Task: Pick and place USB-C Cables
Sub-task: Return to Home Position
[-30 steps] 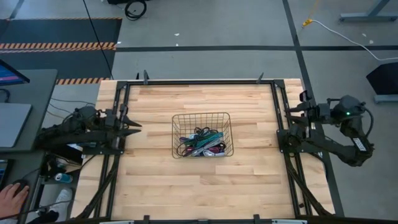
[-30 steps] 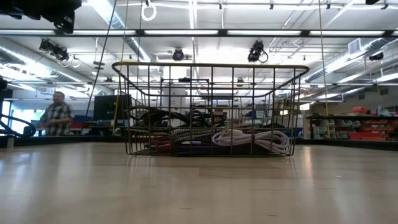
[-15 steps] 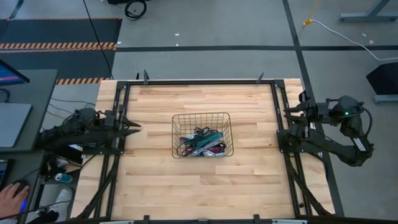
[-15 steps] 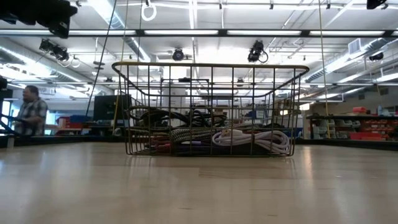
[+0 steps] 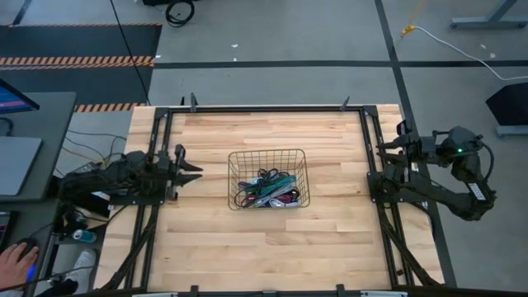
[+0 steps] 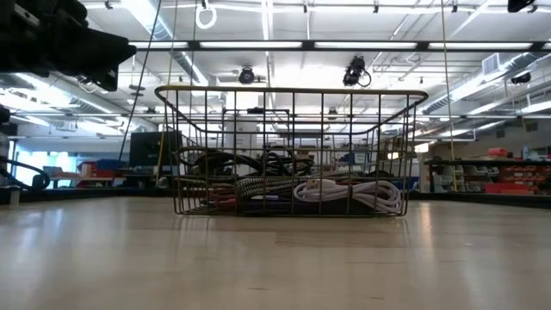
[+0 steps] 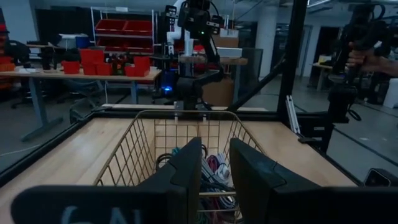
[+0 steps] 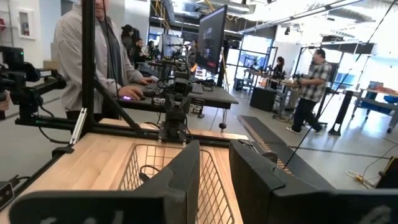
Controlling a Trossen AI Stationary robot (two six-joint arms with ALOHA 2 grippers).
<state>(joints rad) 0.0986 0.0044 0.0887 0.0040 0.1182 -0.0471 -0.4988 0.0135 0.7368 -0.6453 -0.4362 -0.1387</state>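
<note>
USB-C cables (image 5: 266,192) heaped inside wire basket (image 5: 266,152), mid-counter (image 5: 264,247). Left pincer (image 5: 196,172) near basket's left side, fingers narrowly parted, empty. Right pincer (image 5: 382,147) at counter's right edge, likewise. Risk: left arm swinging wide clips basket, shoves it, spills bundles.

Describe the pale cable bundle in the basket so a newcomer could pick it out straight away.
One wire basket stands mid-way on the wooden table. In the low view, look along its floor toward the picture's right: the pale cable bundle lies there in loose loops. It alone is near-white; its neighbours are black, braided or dark.
</note>
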